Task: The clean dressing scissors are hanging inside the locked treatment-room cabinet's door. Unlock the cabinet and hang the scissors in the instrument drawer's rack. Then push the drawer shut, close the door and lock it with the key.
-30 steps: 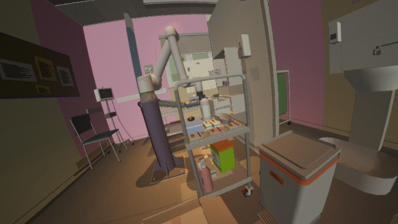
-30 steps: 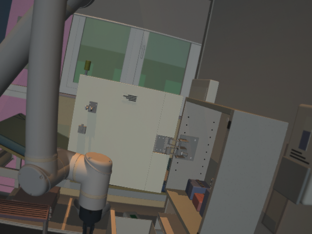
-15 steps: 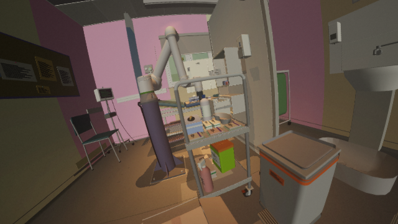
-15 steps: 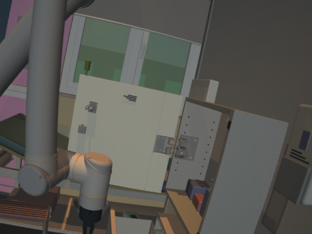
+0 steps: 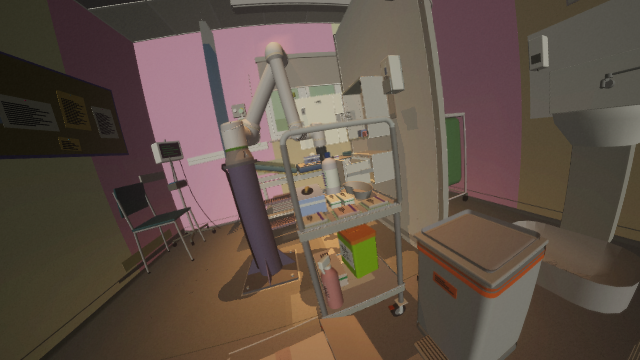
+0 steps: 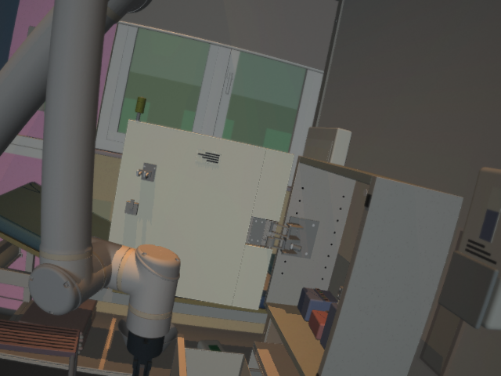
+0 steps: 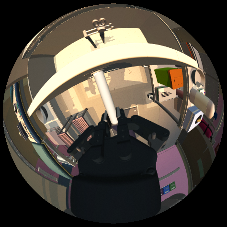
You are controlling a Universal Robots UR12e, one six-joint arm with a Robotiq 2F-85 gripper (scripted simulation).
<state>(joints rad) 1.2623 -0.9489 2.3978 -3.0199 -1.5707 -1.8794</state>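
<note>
My gripper (image 7: pixel 113 122) is closed around the white cylindrical drawer handle (image 7: pixel 105 95), which sticks out from the cream drawer front (image 7: pixel 115 59). In the second side camera the gripper (image 6: pixel 141 366) points down below the open cabinet door (image 6: pixel 194 214). Scissors (image 7: pixel 100 25) hang on a rack inside the drawer. The door stands swung wide, with two pegs (image 6: pixel 145 173) and a small bracket (image 6: pixel 131 207) on its inner face. The cabinet body (image 6: pixel 364 263) is to the right, with a hinge plate (image 6: pixel 283 236). A brass key (image 6: pixel 140 105) shows above the door's top edge.
A wheeled cart (image 5: pixel 345 215) stands close by with boxes, a white bottle (image 5: pixel 330 175) and a bowl. A green and orange box (image 5: pixel 357 250) sits on its lower shelf. A lidded bin (image 5: pixel 477 285) stands at the right. A chair (image 5: pixel 150 220) stands on the left.
</note>
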